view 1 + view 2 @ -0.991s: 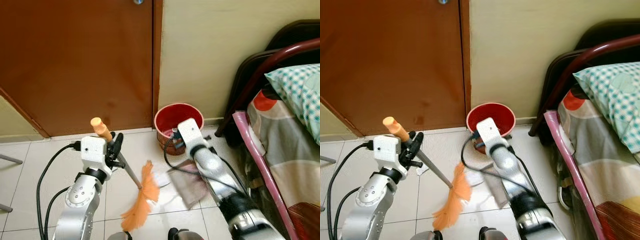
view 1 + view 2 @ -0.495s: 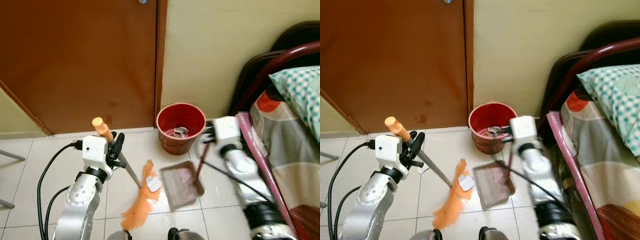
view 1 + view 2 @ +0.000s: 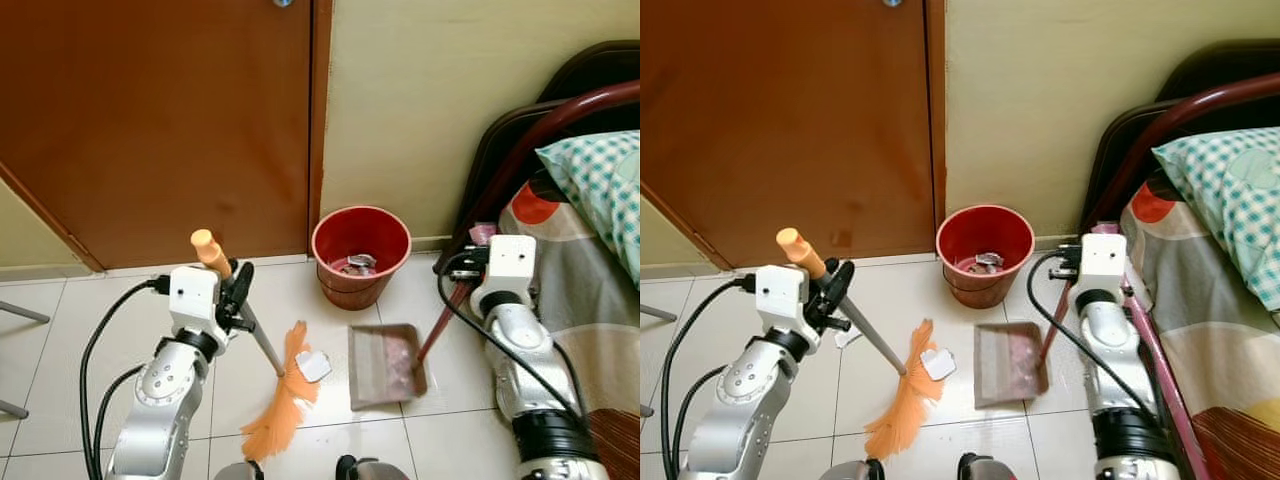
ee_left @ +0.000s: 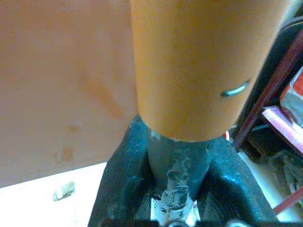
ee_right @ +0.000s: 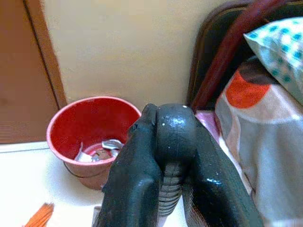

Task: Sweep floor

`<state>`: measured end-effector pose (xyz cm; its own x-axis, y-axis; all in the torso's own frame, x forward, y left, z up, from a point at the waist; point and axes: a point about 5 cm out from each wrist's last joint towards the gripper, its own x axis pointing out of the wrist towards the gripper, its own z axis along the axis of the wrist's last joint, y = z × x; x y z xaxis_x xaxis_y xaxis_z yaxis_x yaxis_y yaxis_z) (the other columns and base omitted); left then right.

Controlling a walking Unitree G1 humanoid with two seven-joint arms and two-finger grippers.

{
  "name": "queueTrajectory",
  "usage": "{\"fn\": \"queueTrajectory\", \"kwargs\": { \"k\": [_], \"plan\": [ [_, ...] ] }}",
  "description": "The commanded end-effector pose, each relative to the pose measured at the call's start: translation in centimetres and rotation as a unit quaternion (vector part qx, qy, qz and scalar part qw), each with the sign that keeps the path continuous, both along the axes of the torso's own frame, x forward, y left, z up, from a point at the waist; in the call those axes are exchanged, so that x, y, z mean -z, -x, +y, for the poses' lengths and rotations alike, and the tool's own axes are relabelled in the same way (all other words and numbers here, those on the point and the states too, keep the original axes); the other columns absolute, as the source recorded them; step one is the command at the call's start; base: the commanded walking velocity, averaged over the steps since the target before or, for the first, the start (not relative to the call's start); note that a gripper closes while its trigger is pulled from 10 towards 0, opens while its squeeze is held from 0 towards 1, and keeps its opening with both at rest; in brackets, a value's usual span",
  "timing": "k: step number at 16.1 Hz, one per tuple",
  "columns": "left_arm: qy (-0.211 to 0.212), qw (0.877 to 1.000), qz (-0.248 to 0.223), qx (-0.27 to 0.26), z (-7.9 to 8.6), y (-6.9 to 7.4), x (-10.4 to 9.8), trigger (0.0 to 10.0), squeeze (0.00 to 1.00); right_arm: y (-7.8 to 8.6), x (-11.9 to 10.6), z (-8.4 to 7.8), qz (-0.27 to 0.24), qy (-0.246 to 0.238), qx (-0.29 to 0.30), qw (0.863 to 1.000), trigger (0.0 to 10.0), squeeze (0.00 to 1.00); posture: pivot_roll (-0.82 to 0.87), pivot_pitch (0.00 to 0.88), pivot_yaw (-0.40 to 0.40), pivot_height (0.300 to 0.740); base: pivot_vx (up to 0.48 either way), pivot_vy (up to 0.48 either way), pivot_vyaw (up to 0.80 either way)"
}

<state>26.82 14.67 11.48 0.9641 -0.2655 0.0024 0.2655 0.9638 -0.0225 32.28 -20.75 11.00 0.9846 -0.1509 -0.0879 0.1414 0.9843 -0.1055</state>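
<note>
At my far left stands the tall brown wooden door (image 3: 160, 120), and beside it the pale yellow wall (image 3: 420, 100). My left jaws (image 3: 236, 293) are clamped tight on the grey metal shaft of the broom with an orange handle tip and orange bristles (image 3: 272, 405); the shaft slants down to the right and the bristles rest on the white tiled floor (image 3: 60, 350). A small white scrap of paper (image 3: 313, 366) lies against the bristles. Just right of it, the flat brownish dustpan (image 3: 385, 365) sits on the floor, stained pinkish inside. Behind it, against the wall, stands the round red plastic bucket (image 3: 361, 255), with crumpled scraps inside. My right jaws (image 3: 468, 270) are closed round the dustpan's dark red upright handle (image 3: 436, 330). At my far right, the bed with a dark curved metal frame (image 3: 560, 120) crowds my right arm; a teal checked pillow (image 3: 595, 175) lies on it.
</note>
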Motion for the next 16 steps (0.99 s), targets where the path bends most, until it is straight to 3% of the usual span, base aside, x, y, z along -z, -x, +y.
{"fn": "queueTrajectory", "kwargs": {
  "k": [1, 3, 5, 8, 12, 16],
  "plan": [
    [0.040, 0.999, -0.008, 0.026, -1.3, -0.1, -1.4, 10.0, 0.00, 0.3, 1.4, 1.2, 0.027, -0.003, 0.001, 1.000, 10.0, 0.00, 0.09, 0.175, -0.001, 0.740, 0.000, 0.000, 0.00],
    [0.105, 0.992, -0.021, 0.069, -3.4, -0.3, -3.3, 10.0, 0.00, 0.5, 2.3, 3.2, 0.043, -0.018, -0.017, 0.999, 10.0, 0.00, 0.09, 0.172, -0.003, 0.740, 0.000, 0.000, 0.00],
    [0.151, 0.985, -0.011, 0.082, -4.2, -0.4, -3.5, 10.0, 0.00, 0.6, 2.5, 4.4, 0.051, -0.021, -0.031, 0.998, 10.0, 0.00, 0.09, 0.172, -0.003, 0.740, 0.000, 0.000, 0.00],
    [0.087, 0.996, -0.007, 0.035, -1.7, -0.5, -2.2, 10.0, 0.00, 0.8, 2.9, 4.5, 0.060, -0.018, -0.032, 0.998, 10.0, 0.00, 0.09, 0.172, -0.004, 0.740, 0.000, 0.000, 0.00],
    [-0.014, 0.998, -0.053, -0.042, 2.7, -1.3, -3.4, 10.0, 0.00, 1.1, 3.1, 3.5, 0.065, 0.003, -0.028, 0.998, 10.0, 0.00, 0.08, 0.201, -0.008, 0.740, 0.000, 0.000, 0.00],
    [-0.033, 0.994, -0.064, -0.081, 4.7, -1.0, -4.0, 10.0, 0.00, 1.8, 2.4, 2.1, 0.043, 0.018, -0.012, 0.999, 10.0, 0.00, 0.07, 0.208, -0.018, 0.740, 0.000, 0.000, 0.00]
  ]
}}
